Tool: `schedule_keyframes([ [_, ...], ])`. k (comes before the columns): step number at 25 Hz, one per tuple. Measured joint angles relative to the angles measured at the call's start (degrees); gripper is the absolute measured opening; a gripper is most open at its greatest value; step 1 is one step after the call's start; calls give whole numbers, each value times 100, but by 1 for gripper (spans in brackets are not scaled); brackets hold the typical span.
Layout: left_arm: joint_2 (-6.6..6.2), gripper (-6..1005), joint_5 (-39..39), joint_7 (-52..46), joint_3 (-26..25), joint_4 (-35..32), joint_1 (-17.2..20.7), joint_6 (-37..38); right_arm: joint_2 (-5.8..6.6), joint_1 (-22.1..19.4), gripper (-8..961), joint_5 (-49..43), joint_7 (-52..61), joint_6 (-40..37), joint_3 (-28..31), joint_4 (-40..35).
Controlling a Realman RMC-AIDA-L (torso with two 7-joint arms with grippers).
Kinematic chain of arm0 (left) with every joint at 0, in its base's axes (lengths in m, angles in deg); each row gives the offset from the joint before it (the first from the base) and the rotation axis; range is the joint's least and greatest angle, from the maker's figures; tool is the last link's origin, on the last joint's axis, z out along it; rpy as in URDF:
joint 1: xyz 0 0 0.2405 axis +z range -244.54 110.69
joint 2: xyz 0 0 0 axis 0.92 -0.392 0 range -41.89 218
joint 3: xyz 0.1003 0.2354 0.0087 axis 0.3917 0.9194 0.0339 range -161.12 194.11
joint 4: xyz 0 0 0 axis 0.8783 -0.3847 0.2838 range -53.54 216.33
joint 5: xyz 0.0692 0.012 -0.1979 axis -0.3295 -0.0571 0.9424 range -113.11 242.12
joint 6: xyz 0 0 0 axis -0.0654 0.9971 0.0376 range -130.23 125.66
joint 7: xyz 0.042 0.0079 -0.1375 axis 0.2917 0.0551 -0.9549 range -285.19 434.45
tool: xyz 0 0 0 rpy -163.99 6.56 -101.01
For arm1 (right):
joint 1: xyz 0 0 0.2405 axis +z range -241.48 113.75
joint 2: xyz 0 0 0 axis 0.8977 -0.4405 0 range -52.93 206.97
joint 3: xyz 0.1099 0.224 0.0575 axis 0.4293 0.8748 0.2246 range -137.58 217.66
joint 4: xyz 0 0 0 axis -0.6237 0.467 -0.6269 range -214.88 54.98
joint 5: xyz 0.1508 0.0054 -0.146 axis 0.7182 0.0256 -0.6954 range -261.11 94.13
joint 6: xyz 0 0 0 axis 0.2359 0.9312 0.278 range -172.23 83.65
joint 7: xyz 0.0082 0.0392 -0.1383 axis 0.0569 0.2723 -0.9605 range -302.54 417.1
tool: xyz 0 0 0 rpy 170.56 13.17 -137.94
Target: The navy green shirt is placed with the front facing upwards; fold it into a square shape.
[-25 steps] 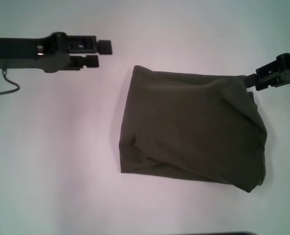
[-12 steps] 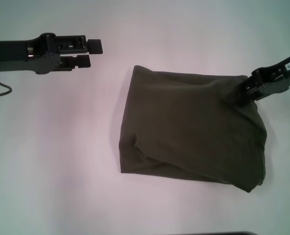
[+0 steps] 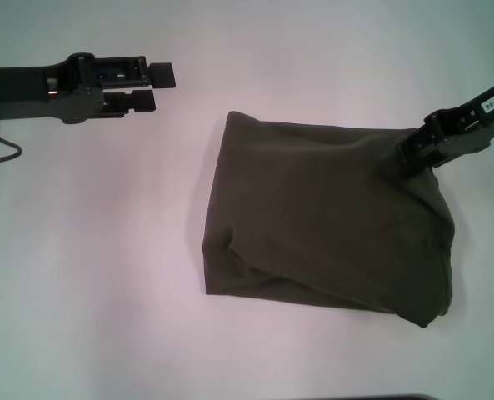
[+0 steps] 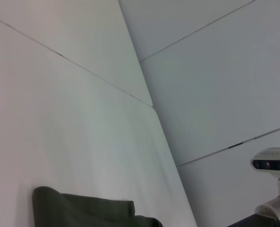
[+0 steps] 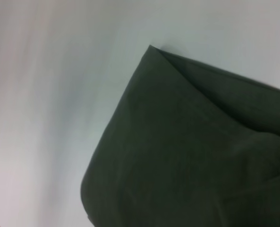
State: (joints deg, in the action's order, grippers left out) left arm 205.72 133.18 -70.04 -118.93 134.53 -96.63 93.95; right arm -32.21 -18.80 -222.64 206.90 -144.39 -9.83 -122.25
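The navy green shirt [image 3: 330, 221] lies folded into a rough square right of centre on the white surface [image 3: 97, 275]. The right gripper [image 3: 415, 152] is at its far right corner, grip unclear. The left gripper [image 3: 157, 87] hovers well apart, fingers released. Pale wall panels [image 4: 215, 71] rise behind.

One navy green shirt [image 3: 330, 221] lies on one white table [image 3: 105, 275], folded into a rough block with only plain olive cloth showing. Two grippers are in view: the left gripper [image 3: 159, 87] well apart from the shirt on its left side, and the right gripper [image 3: 413, 150] at the shirt's far right corner. One thin cable [image 3: 5, 142] trails below the left arm.
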Motion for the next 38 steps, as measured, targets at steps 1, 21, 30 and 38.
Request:
schedule_keyframes([
  [1,9,720,1,3,0,0,-3,-1,-41,15,428,16,-3,-2,-14,16],
  [21,26,721,7,71,-53,-212,-43,-52,-280,-9,430,-747,458,205,-526,-607],
  [30,26,720,6,80,-54,-220,-51,-71,-129,-87,431,-893,408,396,-56,-622],
  [38,26,720,5,80,-53,-230,-49,-80,-70,-228,432,-982,293,732,24,-634],
])
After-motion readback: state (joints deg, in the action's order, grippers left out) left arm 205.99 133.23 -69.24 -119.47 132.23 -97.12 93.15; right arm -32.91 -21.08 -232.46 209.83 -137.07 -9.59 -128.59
